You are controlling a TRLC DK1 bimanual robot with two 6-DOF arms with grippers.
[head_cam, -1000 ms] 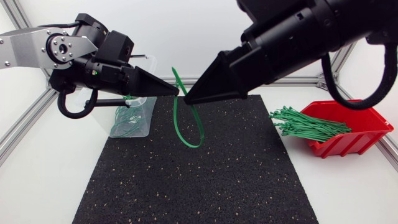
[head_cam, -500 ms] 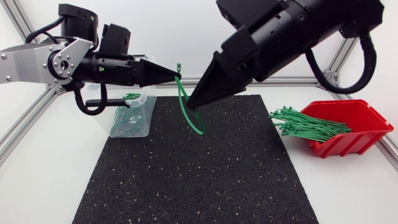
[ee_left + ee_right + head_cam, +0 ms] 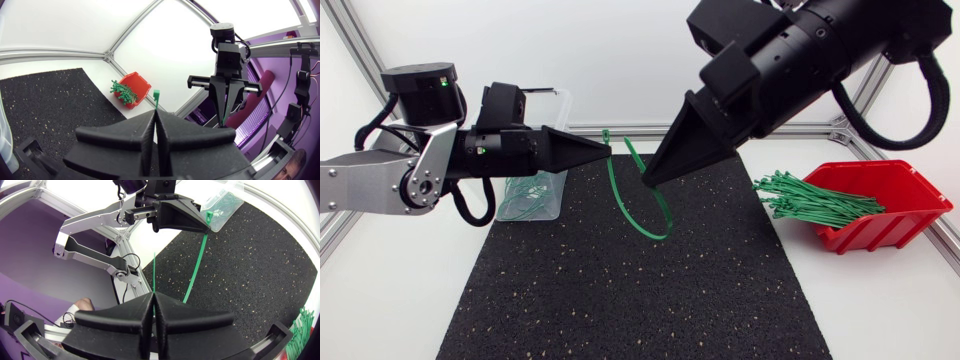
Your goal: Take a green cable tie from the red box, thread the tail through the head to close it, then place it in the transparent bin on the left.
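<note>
Cable tie: one green cable tie is in the air above the black mat, well clear of the bench. It is carried as an open loop between the two pincers.
Left pincer: the fingers are together, clamped on the strap just under the head, which sticks out past the fingertips.
Right pincer: the fingers are together, clamped on the thin end. The tail stands out ahead of the tips as a fine green line.
Direction: the long axis is bent into a U. The head points upward at the left pincer and the belly of the loop hangs toward the mat. The tail rises again, up and toward the head. Tail tip and head are near but apart, so I judge it is not yet threaded.
Handling: it looks very light, smooth and springy, so probably slippery between hard fingers. It should try to straighten itself and so press against both grips. The thin tail will likely bend aside if it meets the slot crooked.
Where to hold: I judge close behind the head on one side, and near the tip on the other, leaving only a short free tail.
Red box: it is on the right of the bench, with a bundle of ties spilling over its open front.
Transparent bin: it is at the left edge of the mat, near the left pincer, with some green ties inside.
</note>
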